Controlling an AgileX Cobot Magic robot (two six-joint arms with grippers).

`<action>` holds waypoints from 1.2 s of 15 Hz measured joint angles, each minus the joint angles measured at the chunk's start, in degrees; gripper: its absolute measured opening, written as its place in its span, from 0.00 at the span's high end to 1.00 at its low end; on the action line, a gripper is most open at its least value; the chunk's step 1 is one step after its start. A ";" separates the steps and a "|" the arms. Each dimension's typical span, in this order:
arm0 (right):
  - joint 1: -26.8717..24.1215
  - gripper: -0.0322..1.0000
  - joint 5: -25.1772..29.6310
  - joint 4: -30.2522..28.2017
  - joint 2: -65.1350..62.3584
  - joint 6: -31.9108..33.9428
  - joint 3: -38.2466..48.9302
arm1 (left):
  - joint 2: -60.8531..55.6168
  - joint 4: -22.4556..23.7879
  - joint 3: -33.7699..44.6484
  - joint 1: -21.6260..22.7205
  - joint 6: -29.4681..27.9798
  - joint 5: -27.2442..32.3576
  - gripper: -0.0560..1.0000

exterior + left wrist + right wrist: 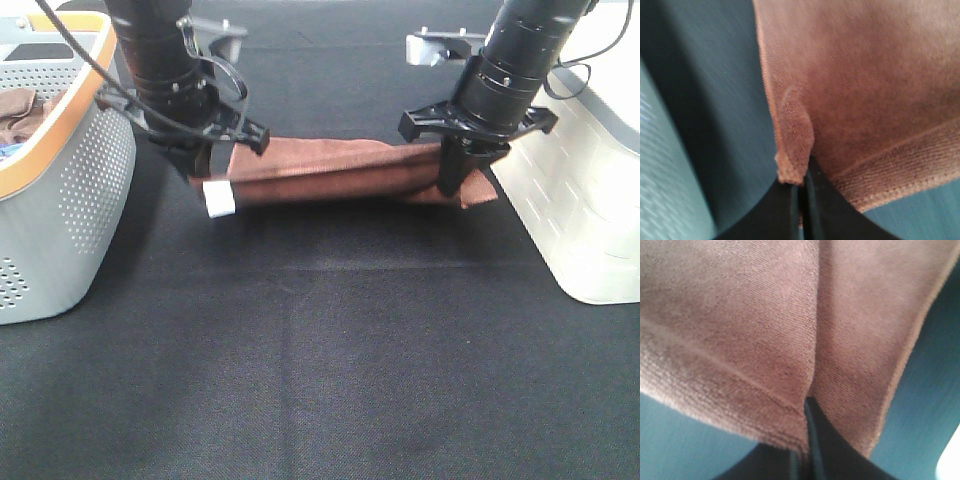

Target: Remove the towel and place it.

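Item: towel (pixel 340 172), reddish-brown, drawn into a long folded band, white tag (pixel 218 197) at its left end; located at 12 o'clock on the black bench (pixel 320 350), between grey basket (pixel 60 190) at 9 o'clock and white bin (pixel 590 200) at 3 o'clock. Left gripper (pixel 203 165) and right gripper (pixel 450 182): fingers closed, each pinching one end of the towel. Status, as judged: removal done; setting down and release outstanding.
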 joint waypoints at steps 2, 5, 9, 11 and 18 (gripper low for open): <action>0.00 0.97 0.92 2.01 -0.17 0.00 2.41 | 1.26 -0.97 0.29 0.00 0.17 3.50 0.95; 0.00 0.95 1.09 2.69 -0.17 0.00 5.67 | 1.26 -3.55 3.04 0.00 0.46 3.90 0.95; 0.00 0.65 4.07 3.09 -0.17 0.06 8.71 | 1.26 -6.93 8.94 0.00 2.29 4.41 0.95; 0.00 0.58 4.30 3.15 -0.17 0.06 9.80 | 1.26 -7.16 9.17 0.00 2.35 4.47 0.95; 0.00 0.27 5.33 3.15 -0.17 0.06 12.89 | 1.26 -12.38 10.83 0.00 6.65 4.47 0.32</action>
